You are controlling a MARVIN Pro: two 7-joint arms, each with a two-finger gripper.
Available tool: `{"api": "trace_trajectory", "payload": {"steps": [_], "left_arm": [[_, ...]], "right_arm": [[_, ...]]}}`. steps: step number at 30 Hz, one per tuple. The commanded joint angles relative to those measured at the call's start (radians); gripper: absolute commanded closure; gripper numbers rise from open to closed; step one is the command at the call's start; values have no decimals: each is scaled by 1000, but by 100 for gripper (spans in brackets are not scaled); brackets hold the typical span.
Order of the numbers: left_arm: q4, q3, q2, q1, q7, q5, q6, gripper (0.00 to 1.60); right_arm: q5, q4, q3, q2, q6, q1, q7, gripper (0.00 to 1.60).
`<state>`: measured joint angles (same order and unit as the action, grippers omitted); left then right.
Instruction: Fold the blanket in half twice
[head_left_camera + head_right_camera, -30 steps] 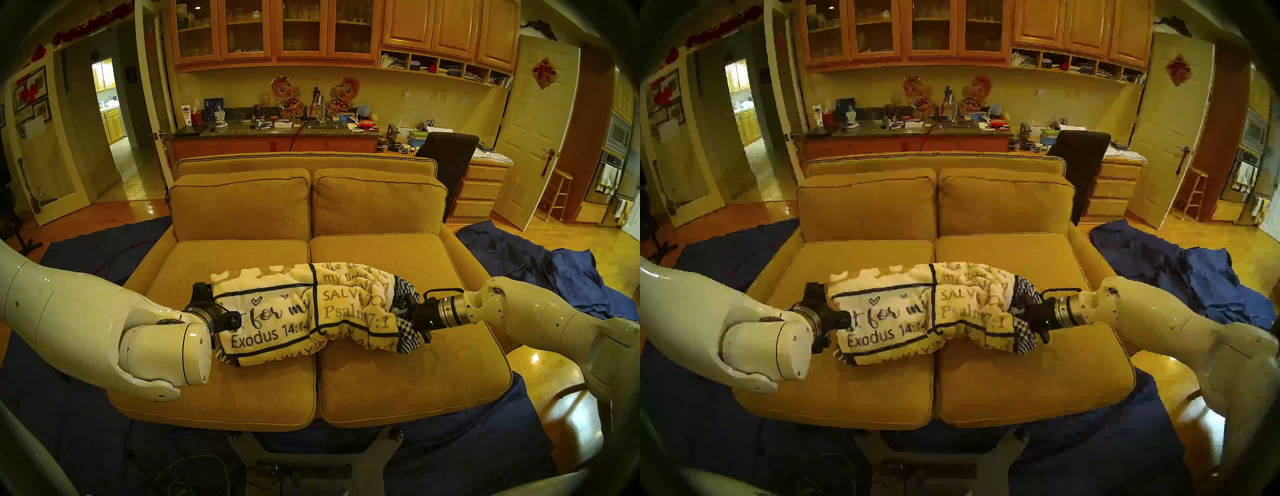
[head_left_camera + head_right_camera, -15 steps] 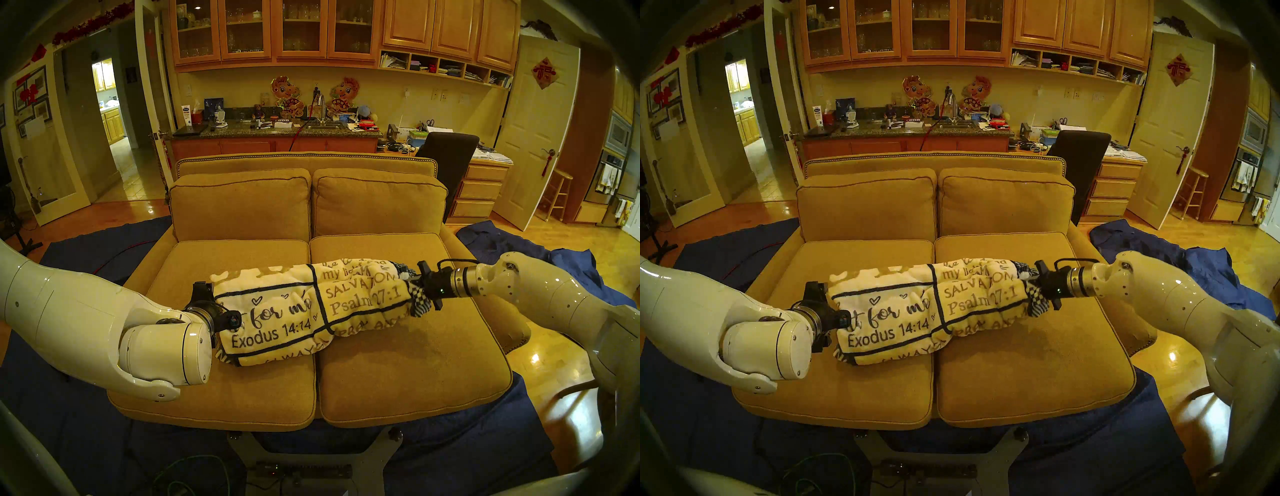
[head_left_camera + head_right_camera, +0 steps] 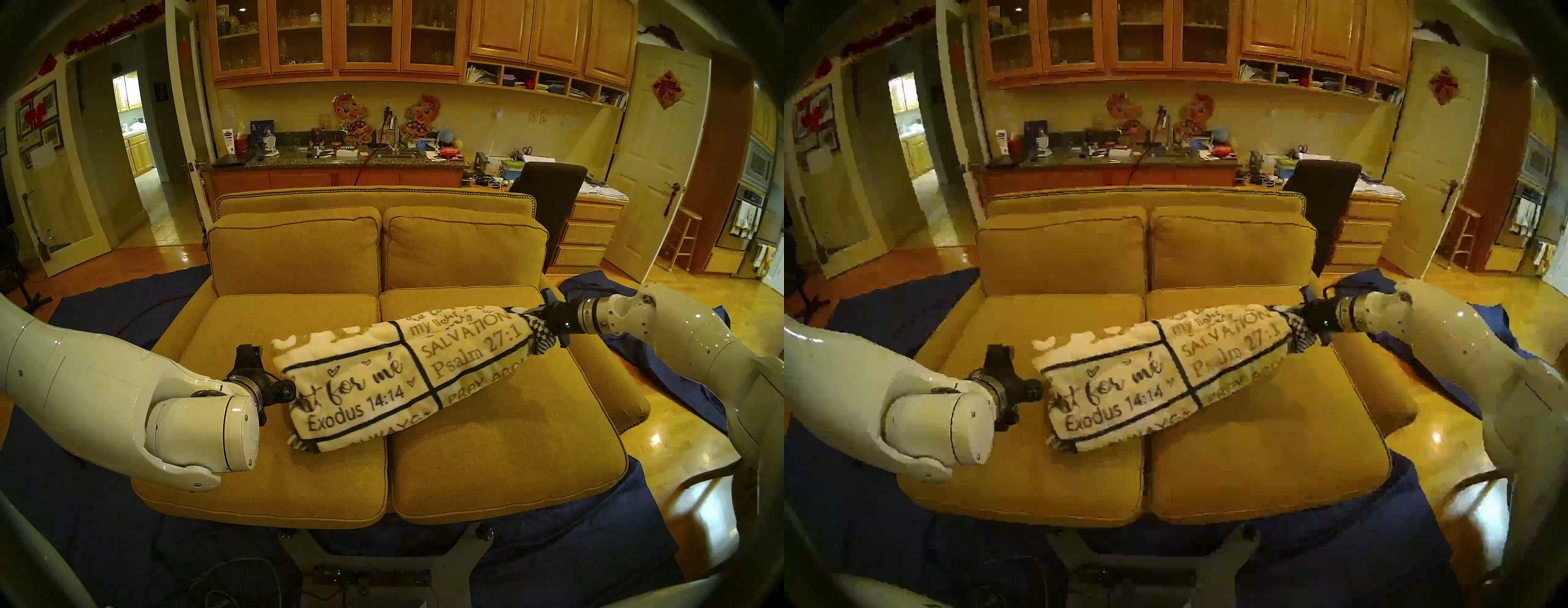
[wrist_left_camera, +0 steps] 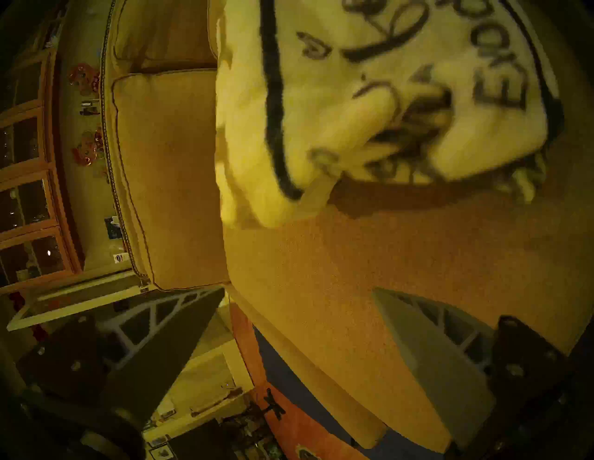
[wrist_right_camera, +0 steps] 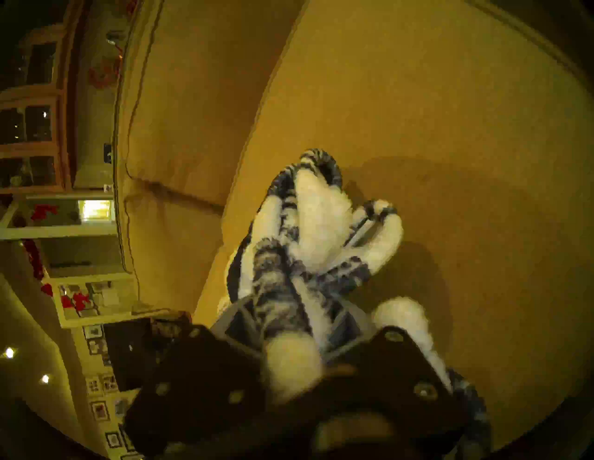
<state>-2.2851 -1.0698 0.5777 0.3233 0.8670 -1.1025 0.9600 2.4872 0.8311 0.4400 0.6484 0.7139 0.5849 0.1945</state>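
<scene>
While right gripper [image 3: 538,327] clamped checkered end of blanket [image 3: 403,375] raised off loveseat [image 3: 488,458], we judged stretching step underway; left gripper [image 4: 295,324] gaped empty beside resting end. Next: regrasp that end, then fold.

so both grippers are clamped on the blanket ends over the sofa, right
Not both. Only the right gripper is clamped on the blanket, at its checkered end. The left wrist view shows the left gripper open and empty over the sofa, short of the blanket.
</scene>
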Motion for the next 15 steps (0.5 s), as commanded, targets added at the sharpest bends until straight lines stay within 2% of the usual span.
{"api": "trace_trajectory", "payload": {"steps": [1,8,15], "left_arm": [[0,6,-1,11,66,6,0,0],[-1,6,-2,11,70,6,0,0],[-2,6,-2,9,82,4,0,0]], "right_arm": [[-28,-83,39,-7,-12,-101,-13,160],[-59,-130,43,-10,6,-134,-24,160],[-112,-6,32,-69,100,-133,-77,160]]}}
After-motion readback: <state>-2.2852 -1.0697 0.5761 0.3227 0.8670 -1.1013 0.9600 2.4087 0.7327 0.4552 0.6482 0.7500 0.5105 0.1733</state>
